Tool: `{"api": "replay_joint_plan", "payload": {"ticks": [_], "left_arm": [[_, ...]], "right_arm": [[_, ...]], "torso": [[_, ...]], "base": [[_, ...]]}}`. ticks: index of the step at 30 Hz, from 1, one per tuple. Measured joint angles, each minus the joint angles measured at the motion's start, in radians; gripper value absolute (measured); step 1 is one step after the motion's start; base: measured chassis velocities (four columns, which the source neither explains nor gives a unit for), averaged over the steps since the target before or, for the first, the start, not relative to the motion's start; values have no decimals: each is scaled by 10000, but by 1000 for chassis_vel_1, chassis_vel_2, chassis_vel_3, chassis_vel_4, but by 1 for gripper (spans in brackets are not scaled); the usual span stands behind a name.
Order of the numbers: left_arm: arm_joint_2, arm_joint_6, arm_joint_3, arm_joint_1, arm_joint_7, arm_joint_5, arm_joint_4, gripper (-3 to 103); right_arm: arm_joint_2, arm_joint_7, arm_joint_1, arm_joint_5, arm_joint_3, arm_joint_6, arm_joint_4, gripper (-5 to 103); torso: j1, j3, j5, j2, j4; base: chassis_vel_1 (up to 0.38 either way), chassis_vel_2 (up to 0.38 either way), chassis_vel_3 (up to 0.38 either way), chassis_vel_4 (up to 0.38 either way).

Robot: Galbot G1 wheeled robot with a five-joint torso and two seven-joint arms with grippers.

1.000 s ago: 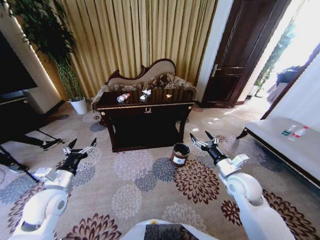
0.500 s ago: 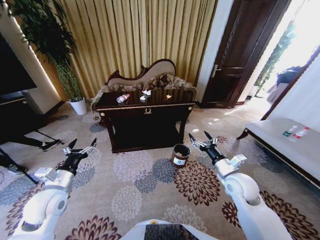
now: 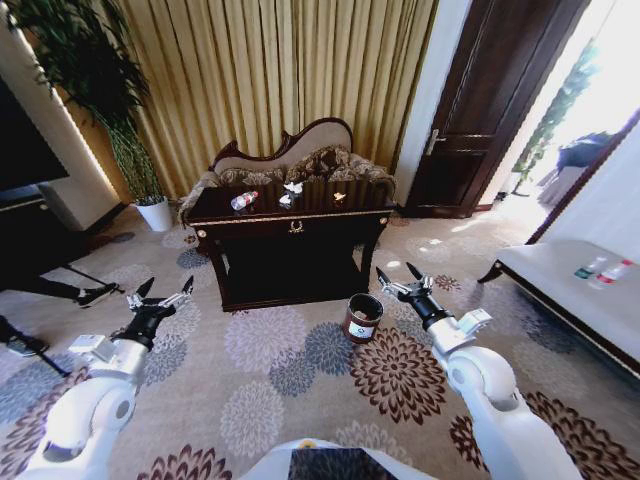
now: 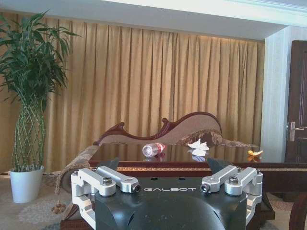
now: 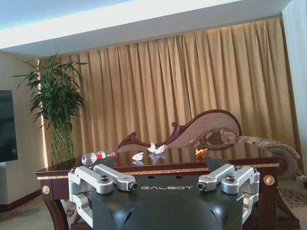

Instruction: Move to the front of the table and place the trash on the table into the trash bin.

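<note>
A: Dark wood table (image 3: pixel 290 215) sits well ahead of us, in front of the sofa (image 3: pixel 300 160); bottle (image 3: pixel 243 200), paper wads (image 3: pixel 291 189) and scrap (image 3: pixel 339 194) lie on top

B: Left gripper (image 3: pixel 160 296) and right gripper (image 3: pixel 397 281) are held low, spread wide, empty, probably for driving. Bin (image 3: pixel 361 318) stands on the carpet (image 3: pixel 280 370) by the table's right leg; open floor between us and it

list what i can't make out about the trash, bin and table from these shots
- Trash bin, head view: its inside is partly visible, but too dark to make out the contents.
- Bottle, left wrist view: label text too small to read.
- Wrapper scrap, head view: too small to identify.
- Table, right wrist view: lower shelf hidden behind the right gripper.
- Paper wads: exact count unclear.
</note>
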Motion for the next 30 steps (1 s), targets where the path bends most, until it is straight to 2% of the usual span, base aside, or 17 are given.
{"api": "replay_joint_plan", "payload": {"ticks": [30], "left_arm": [[-32, -28, -19, 56, 18, 15, -11, 100]], "right_arm": [[75, 0, -99, -332, -250, 153, 10, 100]], "torso": [[0, 0, -1, 0, 0]], "base": [[-108, 113, 108, -107]]}}
